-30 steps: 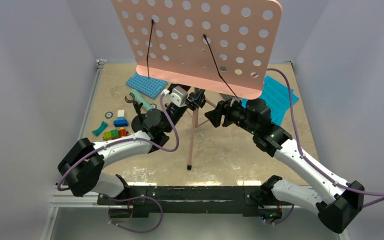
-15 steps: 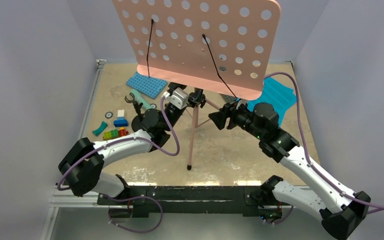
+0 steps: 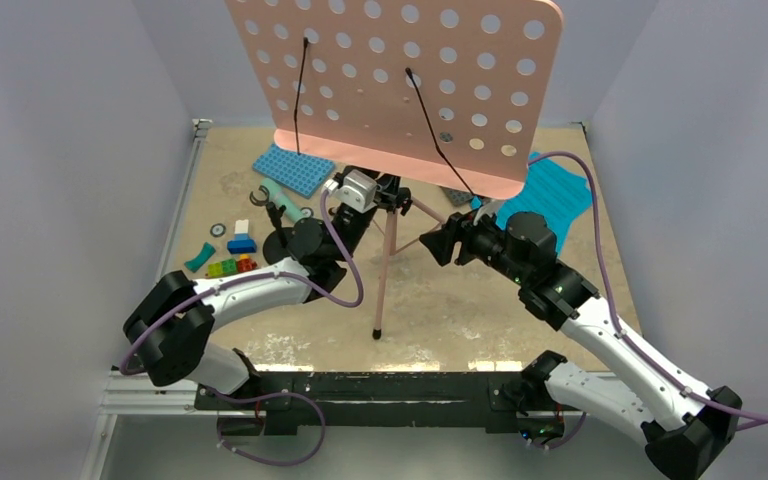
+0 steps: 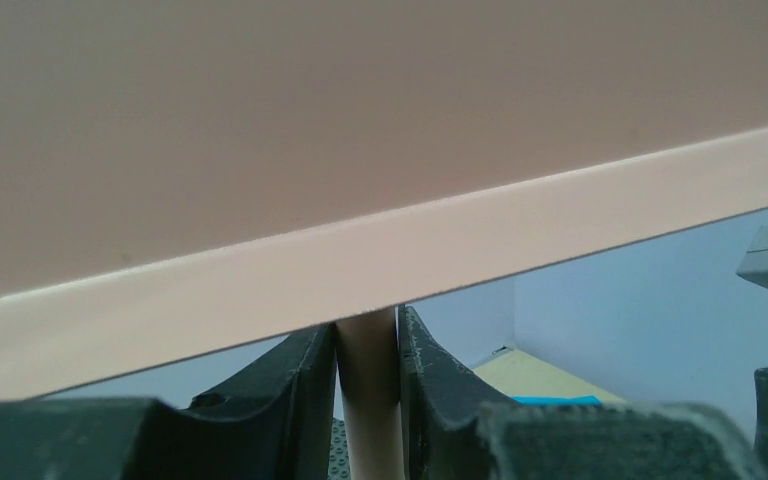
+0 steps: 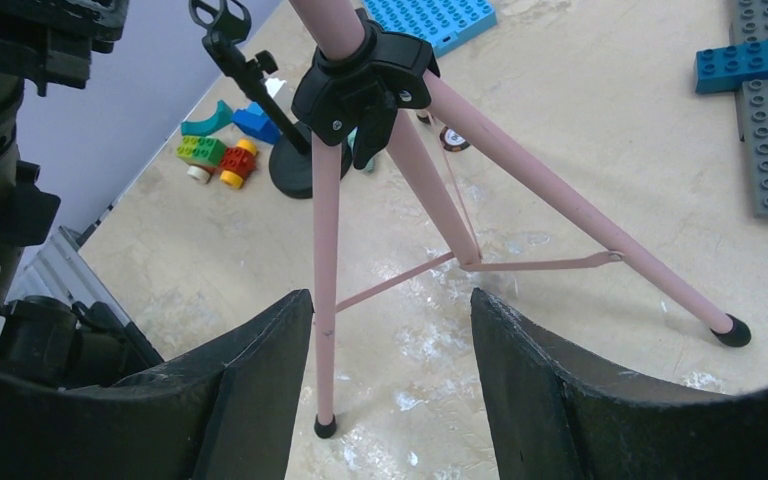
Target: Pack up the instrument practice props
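Beneath its perforated board, the music stand (image 3: 380, 150) pole is now pinched in the left claw (image 4: 367, 390); the right claw (image 5: 392, 340), spread wide and touching nothing, has eased back slightly.

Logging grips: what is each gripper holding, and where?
The left gripper clamps the pink music stand by its pole, just under the board's lip. The right gripper is open, holding nothing.

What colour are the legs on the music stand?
The legs are pink, seen best in the right wrist view.
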### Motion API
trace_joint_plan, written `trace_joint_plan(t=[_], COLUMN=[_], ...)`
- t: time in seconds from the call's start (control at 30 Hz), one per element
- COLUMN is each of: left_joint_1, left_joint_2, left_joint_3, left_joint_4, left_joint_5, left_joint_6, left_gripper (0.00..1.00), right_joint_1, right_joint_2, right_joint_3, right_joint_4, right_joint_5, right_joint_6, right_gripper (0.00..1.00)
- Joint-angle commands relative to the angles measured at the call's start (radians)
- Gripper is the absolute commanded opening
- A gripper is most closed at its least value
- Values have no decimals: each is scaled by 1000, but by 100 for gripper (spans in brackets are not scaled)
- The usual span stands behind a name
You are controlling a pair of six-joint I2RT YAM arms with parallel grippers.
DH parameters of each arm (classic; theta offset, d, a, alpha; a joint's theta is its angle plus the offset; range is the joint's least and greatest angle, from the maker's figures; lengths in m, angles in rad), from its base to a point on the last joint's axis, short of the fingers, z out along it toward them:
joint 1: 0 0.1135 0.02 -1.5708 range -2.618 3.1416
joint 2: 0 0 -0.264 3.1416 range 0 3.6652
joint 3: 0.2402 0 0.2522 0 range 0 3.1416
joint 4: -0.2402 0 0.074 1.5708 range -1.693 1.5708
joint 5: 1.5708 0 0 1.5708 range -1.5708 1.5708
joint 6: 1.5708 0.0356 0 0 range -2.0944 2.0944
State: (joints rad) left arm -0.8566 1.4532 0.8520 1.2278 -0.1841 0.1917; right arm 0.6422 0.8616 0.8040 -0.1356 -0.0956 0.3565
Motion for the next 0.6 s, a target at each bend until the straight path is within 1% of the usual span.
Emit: trace_joint_plan(t=[0.0, 0.03, 0.17, 0.33, 0.43, 0.57], left_joint_1=[-31, -34, -42, -48, -48, -48], left_joint_2=[14, 15, 20, 17, 17, 15], left_joint_3=[62, 66, 76, 86, 88, 91], left_joint_4=[78, 76, 75, 80, 77, 80], left_joint_5=[-37, -40, -41, -38, -38, -47], left_joint_6=[13, 15, 18, 22, 28, 31], left_gripper=[20, 21, 37, 46, 46, 44], right_joint_1=[2, 3, 2, 2, 2, 2], right_joint_2=[-19, -21, -27, -35, -34, -32], right_joint_3=[-7, -9, -15, -20, -18, -20], right_joint_4=[24, 25, 25, 26, 25, 26], right_joint_5=[8, 8, 10, 14, 14, 13], right_joint_6=[20, 22, 24, 23, 22, 22], right_gripper=[64, 64, 64, 64, 64, 64])
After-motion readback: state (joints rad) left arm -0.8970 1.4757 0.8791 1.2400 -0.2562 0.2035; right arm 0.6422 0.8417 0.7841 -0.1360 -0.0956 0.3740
